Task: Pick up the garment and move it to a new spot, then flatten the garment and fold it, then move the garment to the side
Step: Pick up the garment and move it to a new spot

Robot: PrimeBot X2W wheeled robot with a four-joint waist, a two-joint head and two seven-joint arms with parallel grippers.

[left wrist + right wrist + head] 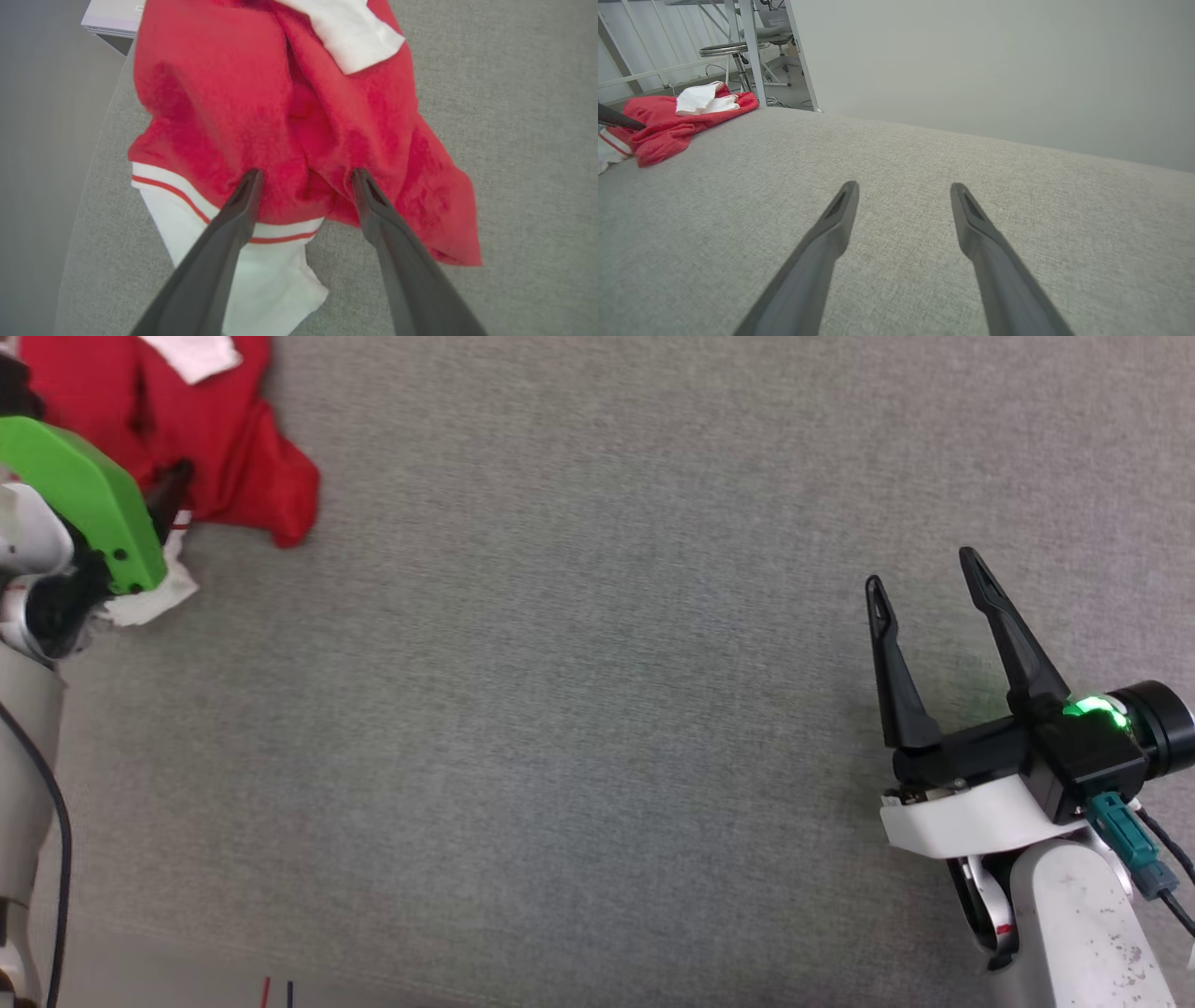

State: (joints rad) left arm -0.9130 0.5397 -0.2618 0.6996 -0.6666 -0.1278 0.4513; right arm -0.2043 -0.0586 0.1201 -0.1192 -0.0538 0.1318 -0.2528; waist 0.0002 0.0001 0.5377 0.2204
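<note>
The garment [219,429] is a red shirt with white sleeves, crumpled at the far left corner of the grey cloth table [579,709]. In the left wrist view the garment [233,107] lies bunched, a white sleeve with red stripe trim nearest the camera. My left gripper [306,175] is open, its two fingertips resting over the red cloth with a bunched fold between them. In the head view one dark left finger [171,490] shows beside the green cover. My right gripper [924,571] stands open over bare cloth at the right, far from the garment [668,119].
The table's left edge [88,177] runs close beside the garment, with floor below it. A white box [112,18] sits beyond that corner. A stool [724,49] and metal frames stand behind the table; a plain wall is at the back.
</note>
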